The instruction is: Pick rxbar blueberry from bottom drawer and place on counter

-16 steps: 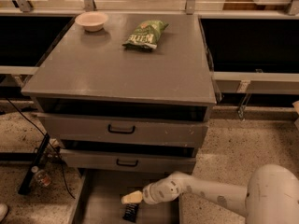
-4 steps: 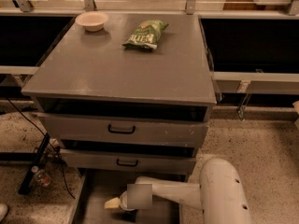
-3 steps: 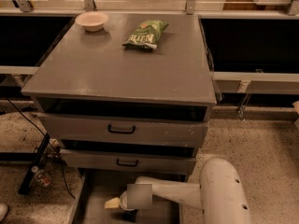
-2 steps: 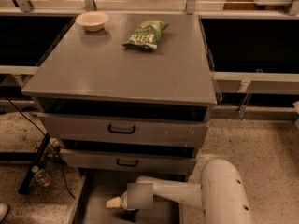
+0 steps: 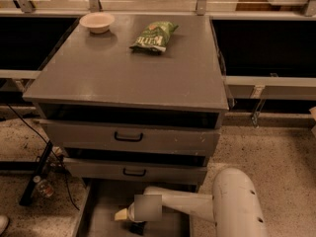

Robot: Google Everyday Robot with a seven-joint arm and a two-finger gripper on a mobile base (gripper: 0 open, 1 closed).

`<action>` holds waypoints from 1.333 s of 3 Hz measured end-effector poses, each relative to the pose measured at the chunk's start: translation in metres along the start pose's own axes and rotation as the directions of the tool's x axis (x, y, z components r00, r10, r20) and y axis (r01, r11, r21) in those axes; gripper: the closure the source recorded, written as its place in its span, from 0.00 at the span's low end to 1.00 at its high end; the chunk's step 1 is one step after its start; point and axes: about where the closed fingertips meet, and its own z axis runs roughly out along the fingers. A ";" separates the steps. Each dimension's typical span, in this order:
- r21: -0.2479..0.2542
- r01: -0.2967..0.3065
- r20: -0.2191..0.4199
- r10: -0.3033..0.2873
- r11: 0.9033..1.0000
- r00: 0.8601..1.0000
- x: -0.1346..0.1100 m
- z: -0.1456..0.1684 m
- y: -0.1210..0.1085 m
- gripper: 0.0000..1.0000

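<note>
speckled flooring (image 5: pixel 276 147) surrounds a grey three-drawer cabinet. the counter (image 5: pixel 128 78) forms its top. a pale bowl (image 5: pixel 97 21) sits at the counter's 11 o'clock corner. a green chip bag (image 5: pixel 154 35) lies at 12 o'clock, well apart from the bowl.

the top drawer (image 5: pixel 168 139) and middle drawer (image 5: pixel 98 169) each carry a black handle. the bottom drawer (image 5: pixel 106 206) is pulled out at the cabinet's 6 o'clock side, floor exposed.

the white arm (image 5: pixel 182 206) enters from 4 o'clock and reaches low into the bottom drawer. the gripper (image 5: pixel 122 215) is inside that drawer, cream tip pointing toward 9 o'clock. its opening state cannot be determined (the wrist area is obscured).

the rxbar blueberry (image 5: pixel 137 227) shows as a dark shape on the drawer floor, just below the wrist at 6 o'clock. contact with the gripper cannot be confirmed.
</note>
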 end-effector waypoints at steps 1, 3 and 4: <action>0.000 0.000 0.000 0.000 1.000 1.000 0.000 0.000 0.000 0.32; 0.000 0.000 0.000 0.000 1.000 1.000 0.000 0.000 0.000 0.79; 0.000 0.000 0.000 0.000 1.000 1.000 0.000 0.000 0.000 0.99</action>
